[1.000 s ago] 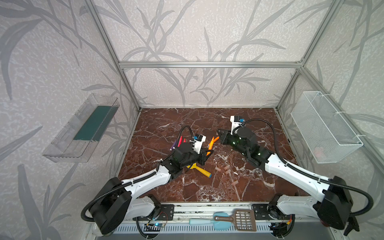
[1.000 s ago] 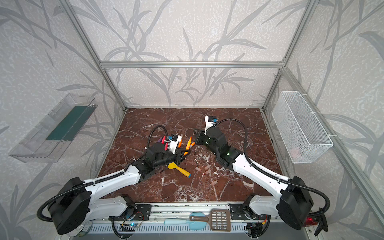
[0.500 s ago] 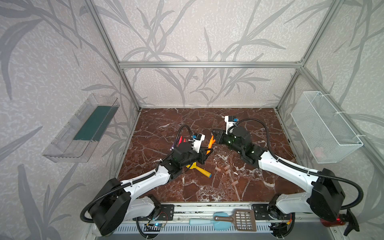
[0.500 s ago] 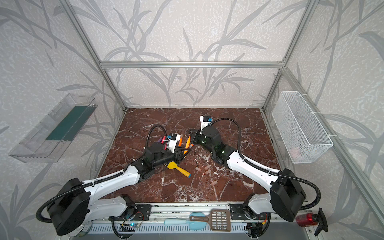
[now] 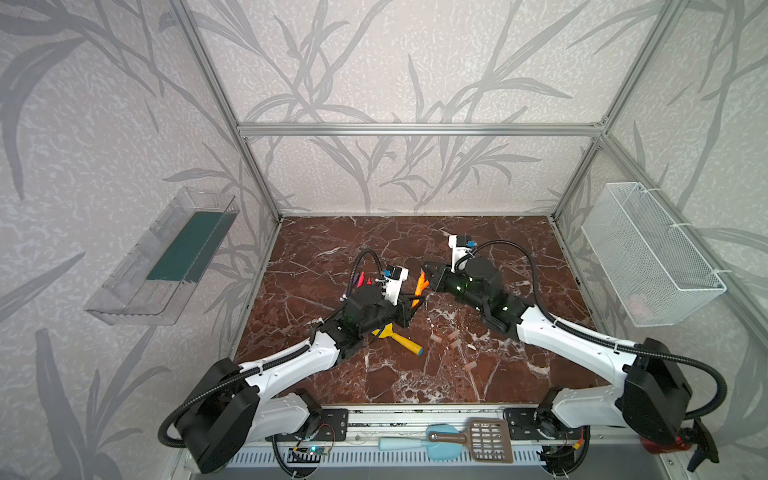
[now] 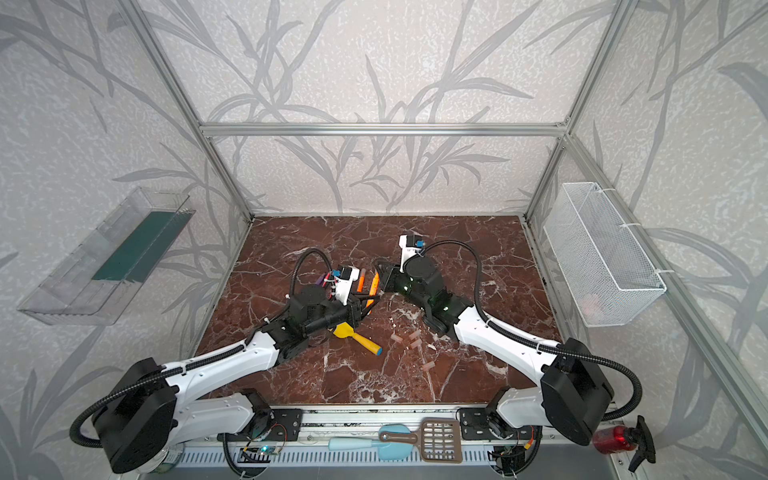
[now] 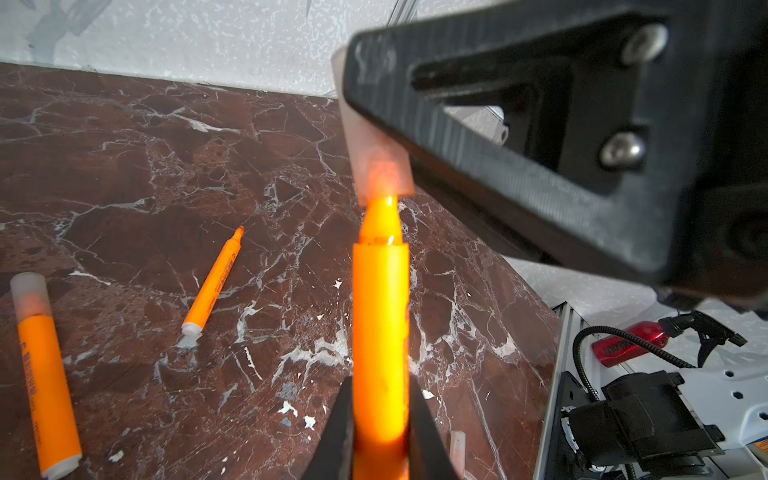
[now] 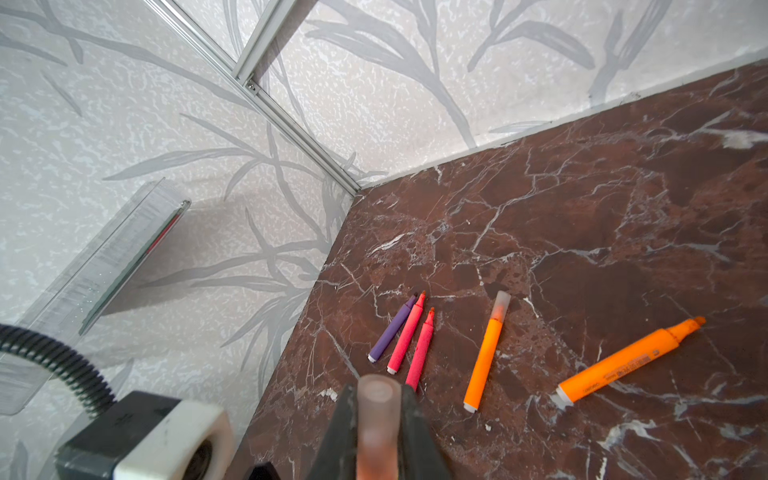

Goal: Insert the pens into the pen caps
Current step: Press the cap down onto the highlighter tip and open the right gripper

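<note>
Left claw (image 7: 380,388) clamps orange pen (image 7: 380,311); right claw (image 8: 376,388) clamps pen cap (image 8: 377,419).

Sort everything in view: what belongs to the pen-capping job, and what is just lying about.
Job: held orange pen, held cap, capped orange pen, bare orange pen, two pink pens, purple pen, loose caps.
Lying about: yellow shovel, wire basket, clear wall tray, blue spatula, brown slotted scoop, red spray bottle.

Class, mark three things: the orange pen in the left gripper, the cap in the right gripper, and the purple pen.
held orange pen (image 7: 380,324), left wrist view, mid-barrel.
held cap (image 8: 378,415), right wrist view, frosted side wall.
purple pen (image 8: 392,329), right wrist view, mid-barrel.
</note>
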You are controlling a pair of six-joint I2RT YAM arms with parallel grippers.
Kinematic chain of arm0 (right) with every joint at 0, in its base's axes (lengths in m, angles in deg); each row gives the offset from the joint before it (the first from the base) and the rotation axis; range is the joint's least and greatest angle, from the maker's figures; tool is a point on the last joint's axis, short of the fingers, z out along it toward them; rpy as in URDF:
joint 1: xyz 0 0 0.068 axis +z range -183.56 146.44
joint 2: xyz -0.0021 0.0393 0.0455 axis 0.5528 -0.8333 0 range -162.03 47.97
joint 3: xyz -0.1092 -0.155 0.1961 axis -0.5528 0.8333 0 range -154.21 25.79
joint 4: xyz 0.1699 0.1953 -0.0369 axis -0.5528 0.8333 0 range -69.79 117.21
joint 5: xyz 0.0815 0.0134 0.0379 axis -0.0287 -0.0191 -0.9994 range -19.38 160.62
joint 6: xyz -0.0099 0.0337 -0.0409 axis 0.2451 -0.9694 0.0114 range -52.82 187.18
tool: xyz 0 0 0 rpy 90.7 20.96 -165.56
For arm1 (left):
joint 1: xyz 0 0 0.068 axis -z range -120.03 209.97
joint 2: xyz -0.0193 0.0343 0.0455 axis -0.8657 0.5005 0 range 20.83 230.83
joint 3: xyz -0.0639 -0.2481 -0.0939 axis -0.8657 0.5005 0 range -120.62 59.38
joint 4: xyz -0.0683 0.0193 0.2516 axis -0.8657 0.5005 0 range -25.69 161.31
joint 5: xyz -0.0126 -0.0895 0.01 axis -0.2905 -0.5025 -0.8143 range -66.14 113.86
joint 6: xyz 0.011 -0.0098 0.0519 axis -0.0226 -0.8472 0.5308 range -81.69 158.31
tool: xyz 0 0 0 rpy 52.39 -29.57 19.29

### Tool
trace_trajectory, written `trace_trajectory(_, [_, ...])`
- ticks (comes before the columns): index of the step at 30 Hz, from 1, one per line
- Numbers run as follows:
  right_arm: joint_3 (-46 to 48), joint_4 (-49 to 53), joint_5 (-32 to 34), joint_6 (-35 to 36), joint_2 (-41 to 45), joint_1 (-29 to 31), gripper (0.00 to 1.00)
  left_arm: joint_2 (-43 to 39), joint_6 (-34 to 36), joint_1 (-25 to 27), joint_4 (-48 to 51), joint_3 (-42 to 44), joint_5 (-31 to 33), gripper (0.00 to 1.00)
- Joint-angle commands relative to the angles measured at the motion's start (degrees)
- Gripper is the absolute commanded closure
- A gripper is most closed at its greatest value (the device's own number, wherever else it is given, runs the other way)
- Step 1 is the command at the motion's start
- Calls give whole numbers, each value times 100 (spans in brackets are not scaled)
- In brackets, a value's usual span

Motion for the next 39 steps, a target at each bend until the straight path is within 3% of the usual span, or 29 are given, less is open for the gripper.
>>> trace_trajectory(1, [241,-140,-93,-120,182,114,100,-125,-105,-61,-268,-7,-2,100])
trace_trajectory(18, [825,-404,-221,-380,280,361,100,-70,-678,-290,-1530,327,-922,100])
trace_trajectory(33, [1150,-231,211,-302,731,418,59,-112,-551,-300,-1427,320,-941,100])
trace_trajectory(39, [1285,-122,396,-256,1005,418,57,-112,-522,-298,-1402,312,-941,100])
